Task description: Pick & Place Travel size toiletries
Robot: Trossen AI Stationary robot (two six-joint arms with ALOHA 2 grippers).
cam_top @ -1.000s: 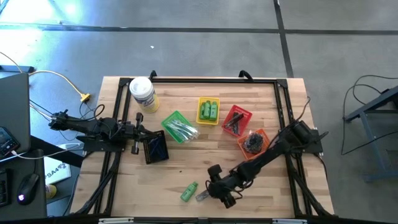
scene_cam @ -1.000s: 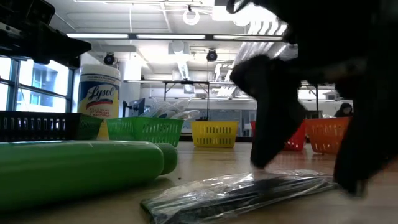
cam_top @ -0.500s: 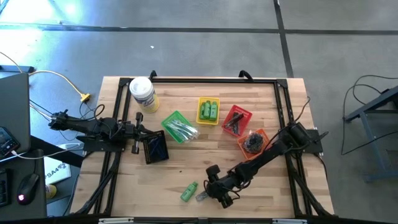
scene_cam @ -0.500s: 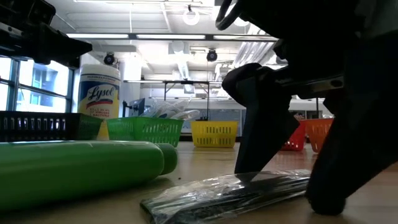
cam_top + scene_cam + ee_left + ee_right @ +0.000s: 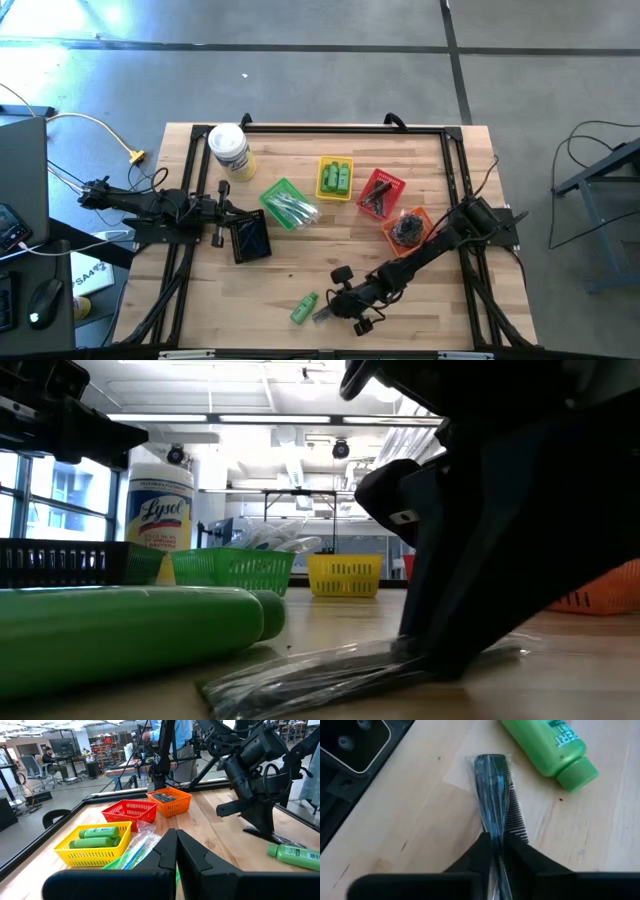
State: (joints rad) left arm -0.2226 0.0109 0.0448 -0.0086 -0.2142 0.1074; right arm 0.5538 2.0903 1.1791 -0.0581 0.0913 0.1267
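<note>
Fingers of the right pincer (image 5: 499, 851) have just come together on the clear-wrapped black comb (image 5: 496, 795) — a second ago they stood spread on either side of it, and now they pinch the wrapper near one end, as the right wrist view shows plainly. On a clock face laid over the high view, the comb (image 5: 322, 314) lies at about six o'clock on the desk (image 5: 300, 268), still flat on the wood, with the green bottle (image 5: 304, 308) just beside it toward seven. The low view shows the dark fingers planted on the wrapper, the comb (image 5: 300, 682) not yet lifted. That means the grasp is made, and what remains, by my reading, is the lift and the carry to one of the small baskets between ten and three o'clock: the green basket (image 5: 283, 200), the yellow basket (image 5: 335, 178) holding green bottles, the red basket (image 5: 380, 193), the orange basket (image 5: 407, 228). The slick wrapper could slide between the fingers. The left pincer (image 5: 176, 851) waits at nine o'clock — pressed together, holding nothing — beside the black basket (image 5: 249, 238).
</note>
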